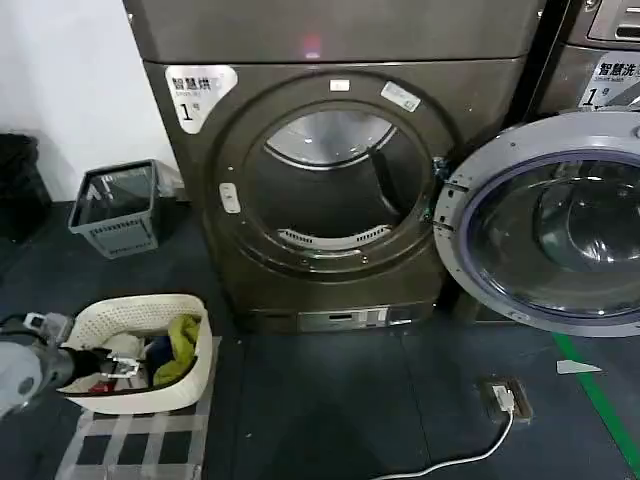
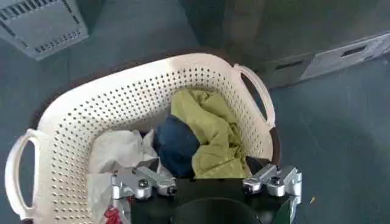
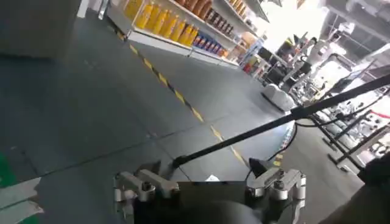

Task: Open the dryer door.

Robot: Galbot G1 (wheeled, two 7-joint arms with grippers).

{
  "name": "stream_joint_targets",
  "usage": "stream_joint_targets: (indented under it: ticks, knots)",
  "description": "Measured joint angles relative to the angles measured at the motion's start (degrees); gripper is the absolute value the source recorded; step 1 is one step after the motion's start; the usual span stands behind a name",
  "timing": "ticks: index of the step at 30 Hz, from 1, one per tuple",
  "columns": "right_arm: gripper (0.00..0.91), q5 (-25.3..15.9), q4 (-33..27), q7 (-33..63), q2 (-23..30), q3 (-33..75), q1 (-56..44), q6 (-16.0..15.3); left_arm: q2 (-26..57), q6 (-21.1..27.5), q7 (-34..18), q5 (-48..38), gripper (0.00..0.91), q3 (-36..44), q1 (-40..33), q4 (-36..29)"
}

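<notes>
Fingers of the left gripper (image 2: 206, 184) spread, empty, above the laundry basket (image 2: 73, 115).
Dryer door (image 1: 545, 225) hangs fully open; right gripper's (image 3: 209, 185) fingers spread, empty.

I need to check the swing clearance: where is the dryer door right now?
In the head view the dryer door hangs swung open on the right of the dryer drum opening, its inner face outward.

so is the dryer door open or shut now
Open: the round chrome-rimmed dryer door is swung wide to the right, grey inner face showing, and the drum opening is exposed.

Right claw (image 3: 210, 185) agape above grey floor (image 3: 91, 115)
</notes>
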Motion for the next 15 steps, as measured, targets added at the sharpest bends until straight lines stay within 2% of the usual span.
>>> stream_joint_targets:
  ticks: [15]
  knots:
    - [0.907,-0.4,-0.2,-1.0,1.0,-0.3,0.1,0.8,3.8,0.0,-0.2,-0.9,0.907,1.4,0.7,-0.5]
